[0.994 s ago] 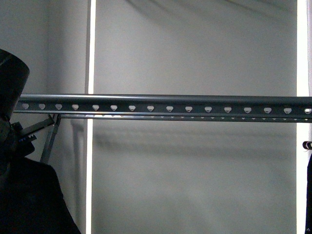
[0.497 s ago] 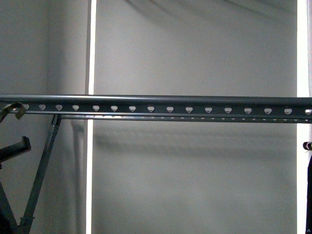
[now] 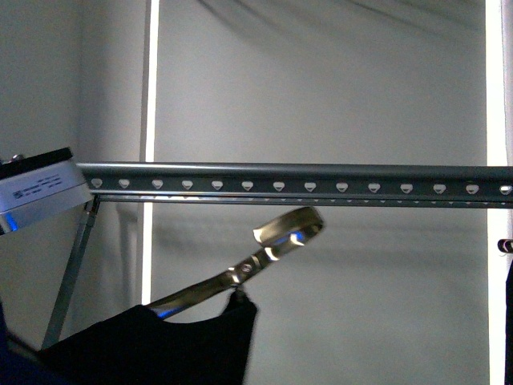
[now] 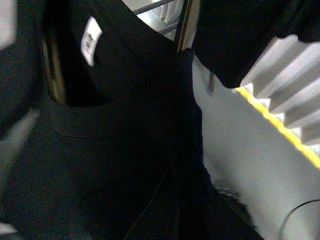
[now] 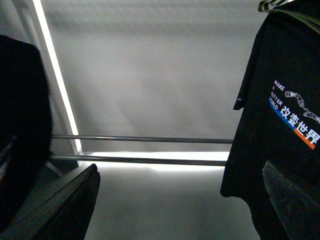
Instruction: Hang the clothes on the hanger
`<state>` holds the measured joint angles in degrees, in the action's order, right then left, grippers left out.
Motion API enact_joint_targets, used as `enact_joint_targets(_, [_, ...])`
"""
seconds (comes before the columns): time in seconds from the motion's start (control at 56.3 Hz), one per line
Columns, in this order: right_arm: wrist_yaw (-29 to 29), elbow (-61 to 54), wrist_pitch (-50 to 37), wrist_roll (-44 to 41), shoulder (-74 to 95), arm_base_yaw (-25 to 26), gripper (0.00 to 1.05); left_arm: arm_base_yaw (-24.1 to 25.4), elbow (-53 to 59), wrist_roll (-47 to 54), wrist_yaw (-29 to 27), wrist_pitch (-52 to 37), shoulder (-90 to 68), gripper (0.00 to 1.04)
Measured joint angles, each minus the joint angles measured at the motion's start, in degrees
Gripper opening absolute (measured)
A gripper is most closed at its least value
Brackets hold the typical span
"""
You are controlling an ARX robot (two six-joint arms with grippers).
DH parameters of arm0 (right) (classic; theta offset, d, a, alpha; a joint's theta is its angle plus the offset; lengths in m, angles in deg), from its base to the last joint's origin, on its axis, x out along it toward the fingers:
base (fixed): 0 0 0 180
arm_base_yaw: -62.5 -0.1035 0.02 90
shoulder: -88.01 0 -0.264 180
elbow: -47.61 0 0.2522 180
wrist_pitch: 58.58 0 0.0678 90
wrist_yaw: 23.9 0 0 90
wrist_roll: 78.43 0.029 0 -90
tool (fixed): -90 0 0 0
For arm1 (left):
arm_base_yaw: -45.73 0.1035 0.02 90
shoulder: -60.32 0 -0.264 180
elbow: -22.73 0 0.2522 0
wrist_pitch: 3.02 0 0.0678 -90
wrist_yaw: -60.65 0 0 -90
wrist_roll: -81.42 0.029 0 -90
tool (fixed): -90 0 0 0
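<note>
Rack rail [image 3: 321, 173] runs level across the front view w/ a row of pale holes; slanted leg [image 3: 70, 277] drops from under its L end. Black T-shirt [image 3: 160, 345] sits well below the rail, toward the L end, not touching it. It's on a shiny coat hanger [image 3: 216, 287] that tilts up to the right. The hook [image 3: 290, 228] is just under the rail w/ a clear gap, not over it.

L wrist view is filled w/ black tee cloth: collar plus white neck label [image 4: 90, 34]. Second black tee [image 5: 282, 120] w/ printed lettering hangs beside the R gripper [image 5: 181, 170]. In the front view a dark cloth edge [image 3: 509, 321] shows below the rail's R end. Pale box-shaped arm part [image 3: 38, 192] covers the rail's L end.

R gripper fingers [image 5: 65, 205] are spread wide, nothing btwn them, touching nothing. L gripper: fingers not made out in the dark, blurred pic, so can't tell if clamped or on what.
</note>
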<state>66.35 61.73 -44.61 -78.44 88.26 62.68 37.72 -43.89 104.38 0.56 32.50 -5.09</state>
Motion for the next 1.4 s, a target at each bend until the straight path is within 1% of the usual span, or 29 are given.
enact_joint_targets(0.053, [0.0, 0.0, 0.0, 0.0, 0.0, 0.0, 0.97, -1.01, -0.15, 7.17, -0.63, -3.41, -0.81, 0.05])
enact_joint_targets(0.071, [0.0, 0.0, 0.0, 0.0, 0.0, 0.0, 0.97, -1.18, -0.24, 7.91, -0.72, -4.15, -1.07, 0.05])
enact_joint_targets(0.089, [0.0, 0.0, 0.0, 0.0, 0.0, 0.0, 0.97, -1.49, -0.5, 11.63, -0.87, -5.49, -1.68, 0.05])
enact_joint_targets(0.107, [0.0, 0.0, 0.0, 0.0, 0.0, 0.0, 0.97, -1.62, -0.72, 12.39, -0.92, -5.95, -2.01, 0.05])
enact_joint_targets(0.142, [0.0, 0.0, 0.0, 0.02, 0.0, 0.0, 0.97, -1.99, -1.75, 17.7, -1.25, -6.58, -3.3, 0.05])
enact_joint_targets(0.195, [0.0, 0.0, 0.0, 0.0, 0.0, 0.0, 0.97, -2.45, -3.23, 22.71, -1.31, -7.45, -5.16, 0.05])
enact_joint_targets(0.302, [-0.02, 0.0, 0.0, 0.0, 0.0, 0.0, 0.97, -3.28, -7.32, 37.81, 0.37, -9.66, -10.29, 0.05])
enact_joint_targets(0.426, [0.0, 0.0, 0.0, 0.0, 0.0, 0.0, 0.97, -4.63, -10.21, 51.84, 2.29, -12.74, -13.94, 0.05])
enact_joint_targets(0.462, [0.0, 0.0, 0.0, 0.0, 0.0, 0.0, 0.97, -5.22, -11.08, 54.27, 2.93, -13.38, -14.64, 0.05])
enact_joint_targets(0.586, [-0.02, 0.0, 0.0, 0.0, 0.0, 0.0, 0.97, -6.62, -13.18, 59.69, 3.32, -15.82, -16.39, 0.05])
enact_joint_targets(0.763, [0.0, 0.0, 0.0, 0.0, 0.0, 0.0, 0.97, -7.85, -14.32, 67.84, 2.23, -21.14, -18.67, 0.05])
enact_joint_targets(1.118, [0.09, 0.0, 0.02, 0.02, 0.0, 0.0, 0.97, -7.85, -14.32, 69.92, 1.79, -21.18, -18.86, 0.05])
enact_joint_targets(1.136, [1.25, 0.02, 0.17, 0.31, 0.22, 0.26, 0.97, -7.85, -14.32, 69.94, 1.79, -21.18, -18.86, 0.05])
enact_joint_targets(1.154, [5.57, 0.59, 1.38, 1.03, 1.2, 1.49, 0.97, -7.85, -14.32, 69.96, 1.77, -21.18, -18.86, 0.05])
enact_joint_targets(1.172, [8.61, 1.03, 2.21, 1.49, 1.88, 2.45, 0.97, -7.85, -14.32, 69.96, 1.79, -21.18, -18.86, 0.05])
enact_joint_targets(1.207, [20.98, 2.69, 3.1, 2.21, 6.86, 7.34, 0.97, -7.8, -14.32, 70.01, 1.75, -21.18, -18.88, 0.05])
enact_joint_targets(1.225, [24.0, 3.1, 2.84, 2.19, 8.31, 8.59, 0.97, -7.8, -14.32, 70.01, 1.68, -21.18, -18.88, 0.05])
enact_joint_targets(1.26, [33.9, 4.79, 0.81, 1.73, 13.94, 13.07, 0.97, -7.82, -14.32, 70.07, 1.62, -21.18, -18.88, 0.05])
enact_joint_targets(1.296, [38.07, 5.66, -0.59, 1.14, 16.7, 15.04, 0.97, -7.93, -14.34, 70.1, 1.68, -21.18, -18.88, 0.05])
enact_joint_targets(1.314, [41.53, 6.58, -2.1, 0.55, 19.28, 16.81, 0.97, -7.96, -14.34, 70.12, 1.75, -21.18, -18.88, 0.05])
enact_joint_targets(1.349, [46.42, 8.46, -5.51, -1.86, 23.98, 18.88, 0.97, -8.0, -14.32, 70.23, 1.79, -21.18, -18.88, 0.05])
enact_joint_targets(1.367, [47.54, 9.42, -7.48, -3.93, 26.23, 19.32, 0.97, -8.0, -14.34, 70.23, 1.79, -21.18, -18.93, 0.05])
enact_joint_targets(1.402, [47.84, 11.43, -11.32, -7.56, 30.56, 19.5, 0.97, -7.89, -14.34, 70.25, 1.77, -21.18, -18.99, 0.05])
